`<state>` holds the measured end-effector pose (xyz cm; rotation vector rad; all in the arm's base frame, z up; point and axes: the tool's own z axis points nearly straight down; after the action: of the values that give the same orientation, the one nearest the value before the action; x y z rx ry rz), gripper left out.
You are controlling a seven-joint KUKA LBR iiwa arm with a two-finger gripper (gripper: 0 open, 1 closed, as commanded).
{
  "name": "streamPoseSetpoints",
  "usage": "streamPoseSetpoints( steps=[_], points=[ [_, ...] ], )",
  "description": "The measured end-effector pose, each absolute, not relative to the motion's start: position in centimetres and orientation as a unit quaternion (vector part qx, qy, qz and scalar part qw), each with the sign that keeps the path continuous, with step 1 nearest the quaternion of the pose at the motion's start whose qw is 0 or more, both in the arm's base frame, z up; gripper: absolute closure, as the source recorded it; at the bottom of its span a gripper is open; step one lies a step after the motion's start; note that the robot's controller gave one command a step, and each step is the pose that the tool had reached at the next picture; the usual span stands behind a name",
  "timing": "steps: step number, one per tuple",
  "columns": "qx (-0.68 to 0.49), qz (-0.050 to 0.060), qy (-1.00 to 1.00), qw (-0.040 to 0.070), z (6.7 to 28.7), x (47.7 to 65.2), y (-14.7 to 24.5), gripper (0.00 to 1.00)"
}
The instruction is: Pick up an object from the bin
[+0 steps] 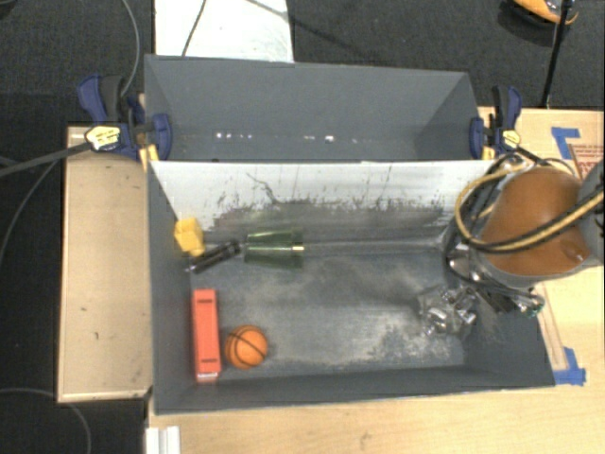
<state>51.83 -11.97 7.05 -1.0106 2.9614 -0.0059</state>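
Gripper (446, 314) is low in the right near corner of the bin (359, 372), arm coming in over the right wall, orange cover (534, 220) on the wrist with cables (470, 200) looped round it. Gripper tip reads as a tangle of grey metal against the scuffed grey floor; can't tell whether it's spread or closed, and can't tell whether it touches the floor. Floor below it is bare scuffed metal. All loose things lie on the left half, well apart from the gripper. Tool (274, 248) with a dark green handle lies flat along the foot of the back wall, left of centre, its black end pointing left and slightly toward the near side; it's the closest item to the gripper, up and left of it across the bare floor. Yellow piece (188, 235) sits in the back left corner, just beside the tool's black end, possibly touching it, hard to say at this angle. Red-orange block (205, 334), long and flat, lies along the left wall near the front, long axis running back to front. Small orange ball (247, 346) with dark seams like a basketball sits just right of the block's near end, touching it or nearly so. Ball and block are straight across the bin from the gripper, to its left
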Motion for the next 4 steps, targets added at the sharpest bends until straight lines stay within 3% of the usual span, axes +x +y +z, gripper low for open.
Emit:
streamPoseSetpoints(
  steps=[4],
  points=[
    [-0.321,0.0,0.947,0.004,11.2,51.7,-11.9,1.0]
  ],
)
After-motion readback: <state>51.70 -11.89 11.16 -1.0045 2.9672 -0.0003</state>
